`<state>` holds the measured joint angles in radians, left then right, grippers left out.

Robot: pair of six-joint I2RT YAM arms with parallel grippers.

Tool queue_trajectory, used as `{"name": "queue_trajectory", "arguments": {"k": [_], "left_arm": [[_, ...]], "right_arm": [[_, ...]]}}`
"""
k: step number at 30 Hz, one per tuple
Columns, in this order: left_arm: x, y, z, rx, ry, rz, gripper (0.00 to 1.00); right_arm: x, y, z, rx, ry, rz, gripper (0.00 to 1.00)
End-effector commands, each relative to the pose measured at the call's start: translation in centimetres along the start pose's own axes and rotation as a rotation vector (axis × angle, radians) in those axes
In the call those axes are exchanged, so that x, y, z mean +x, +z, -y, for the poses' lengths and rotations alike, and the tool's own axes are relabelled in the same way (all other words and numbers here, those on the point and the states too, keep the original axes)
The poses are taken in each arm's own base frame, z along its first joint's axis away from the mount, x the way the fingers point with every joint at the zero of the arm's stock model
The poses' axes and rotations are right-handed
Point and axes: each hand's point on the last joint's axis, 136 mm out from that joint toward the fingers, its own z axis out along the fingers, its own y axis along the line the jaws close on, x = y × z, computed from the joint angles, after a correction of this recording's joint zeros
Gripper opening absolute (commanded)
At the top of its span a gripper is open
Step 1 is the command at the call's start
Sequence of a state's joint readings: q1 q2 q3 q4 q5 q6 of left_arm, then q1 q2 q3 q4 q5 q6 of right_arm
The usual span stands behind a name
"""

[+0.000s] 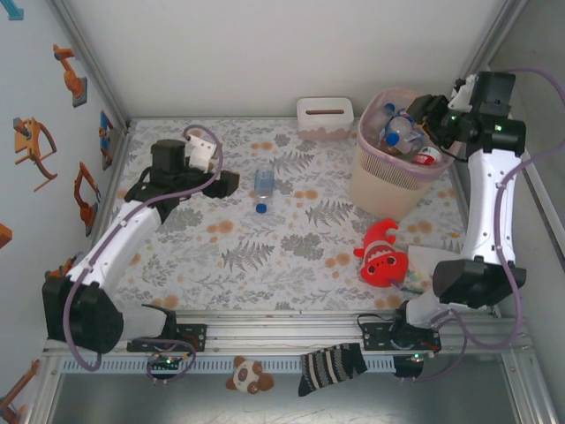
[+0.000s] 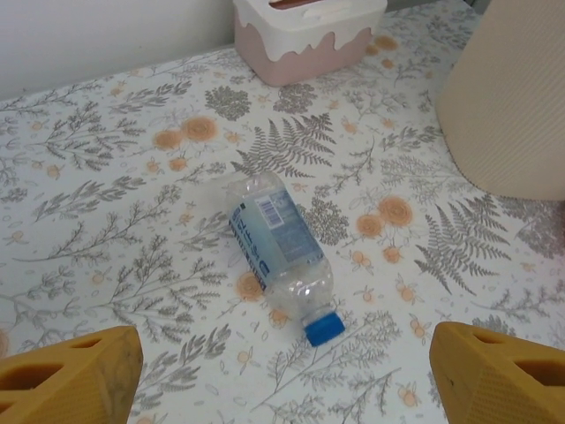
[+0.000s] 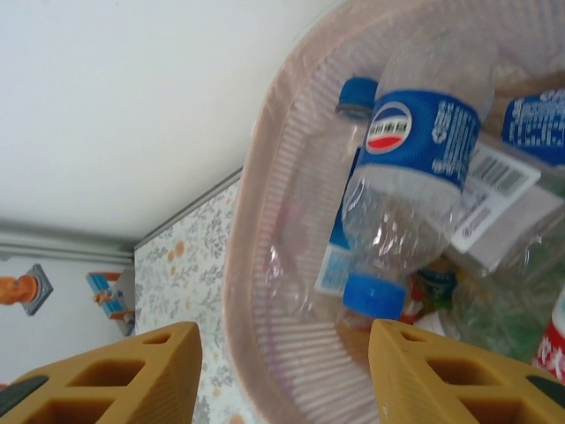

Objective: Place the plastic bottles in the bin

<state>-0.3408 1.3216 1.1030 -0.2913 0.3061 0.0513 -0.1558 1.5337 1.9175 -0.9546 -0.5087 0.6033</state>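
Top view: we see the left claw (image 1: 228,183) just beside a loose bottle (image 1: 263,188) lying on the counter (image 1: 291,247), while the right claw (image 1: 426,113) hangs over the bin (image 1: 381,181).

Left wrist view: the claw (image 2: 282,362) stands wide and empty. The bottle (image 2: 281,243) lies ahead of it, askew, cap end nearest. We judge that one finger touching first could roll it aside.

Right wrist view: the claw (image 3: 282,375), half open and empty, sits above the bin's rim (image 3: 252,230), with heaped bottles (image 3: 410,168) just beyond. Any descent risks striking the rim and tipping the bin.
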Motion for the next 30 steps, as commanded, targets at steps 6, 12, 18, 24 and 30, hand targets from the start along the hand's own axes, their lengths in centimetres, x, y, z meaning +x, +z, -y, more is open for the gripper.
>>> {"name": "queue_trajectory", "arguments": {"k": [6, 12, 18, 24, 30], "left_arm": [[-0.5, 5.5, 0.8, -0.112, -0.055, -0.156, 0.84], [0.4, 9.1, 1.6, -0.142, -0.130, -0.217, 0.85], [2.5, 12.8, 1.4, -0.220, -0.224, -0.295, 0.84], [5.1, 16.2, 2.0, -0.233, -0.240, -0.375, 0.79], [7.8, 18.5, 1.6, -0.269, -0.221, -0.459, 0.79]], "right_arm": [[1.9, -4.5, -2.6, -0.063, -0.052, 0.062, 0.53], [2.7, -6.1, -3.2, -0.074, -0.065, 0.081, 0.53], [3.3, -6.3, -2.9, -0.072, -0.063, 0.072, 0.54], [4.1, -6.0, -2.5, -0.073, -0.055, 0.053, 0.53], [4.5, -6.0, -2.2, -0.071, -0.055, 0.047, 0.53]]}}
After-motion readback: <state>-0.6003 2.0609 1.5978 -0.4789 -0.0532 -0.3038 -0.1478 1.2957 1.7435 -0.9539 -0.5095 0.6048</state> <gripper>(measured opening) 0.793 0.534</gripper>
